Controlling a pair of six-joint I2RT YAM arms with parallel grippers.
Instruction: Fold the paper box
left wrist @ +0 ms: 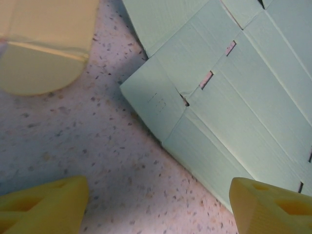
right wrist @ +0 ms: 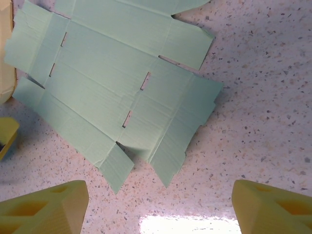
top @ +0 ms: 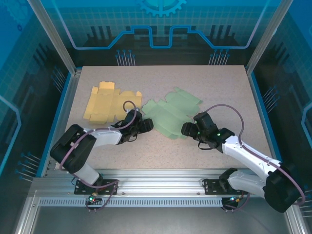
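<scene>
Left gripper [top: 148,125] and right gripper [top: 186,129] crouch low over the table [top: 234,97], jaws apart and empty, flanking the unfolded green paper box [top: 171,113] lying flat beside a yellow sheet [top: 105,102].

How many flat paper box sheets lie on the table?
2: a yellow sheet on the left side, and a green sheet beside it near the middle. None seems hidden.

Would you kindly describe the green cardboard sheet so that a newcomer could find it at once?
On the speckled table, look near the middle. The green sheet lies flat and unfolded there; the yellow sheet to its left has the same cut-out look, so colour decides.
</scene>
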